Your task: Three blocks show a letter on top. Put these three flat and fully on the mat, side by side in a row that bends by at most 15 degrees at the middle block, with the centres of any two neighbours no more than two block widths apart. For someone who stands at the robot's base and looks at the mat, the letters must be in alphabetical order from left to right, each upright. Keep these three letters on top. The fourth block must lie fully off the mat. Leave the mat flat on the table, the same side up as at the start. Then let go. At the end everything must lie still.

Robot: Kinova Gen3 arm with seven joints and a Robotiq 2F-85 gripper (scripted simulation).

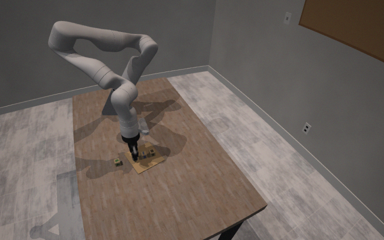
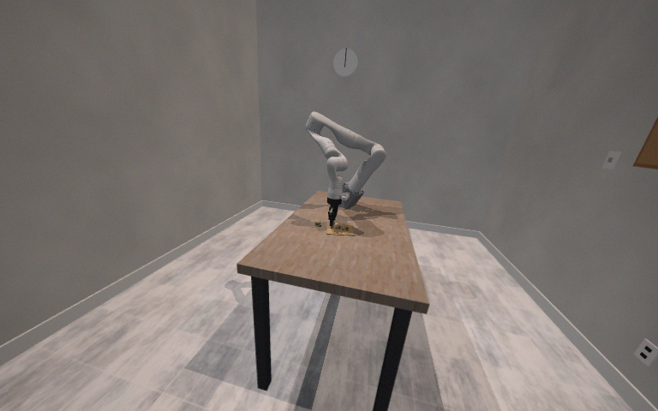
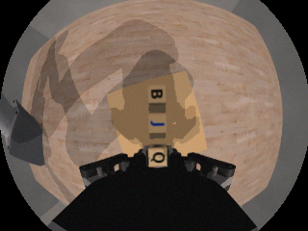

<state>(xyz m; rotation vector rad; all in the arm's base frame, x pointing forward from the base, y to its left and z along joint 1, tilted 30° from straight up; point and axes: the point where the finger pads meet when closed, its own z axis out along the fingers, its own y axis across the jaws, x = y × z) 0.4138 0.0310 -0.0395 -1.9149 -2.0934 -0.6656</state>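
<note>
My gripper (image 1: 135, 159) (image 2: 331, 226) (image 3: 158, 151) is shut on the Q block (image 3: 157, 158), low over the near-left part of the tan mat (image 1: 140, 169) (image 2: 331, 233) (image 3: 194, 91). Q faces up; the fingers hide the block in the top and exterior views, and I cannot tell whether it touches the mat. The blue J block (image 1: 144, 154) (image 3: 157, 124) and the black B block (image 1: 152, 152) (image 3: 157, 93) stand on the mat with a gap between them. In the wrist view B, J and Q line up nearly straight, letters upright. The fourth block (image 1: 117, 162) (image 2: 317, 223), with green marks, lies off the mat.
The wooden table (image 1: 158, 198) (image 2: 339, 266) extends around the mat. The robot's base (image 1: 109, 106) (image 3: 26, 137) stands at the table's back, left in the wrist view. Arm shadows cross the mat and table.
</note>
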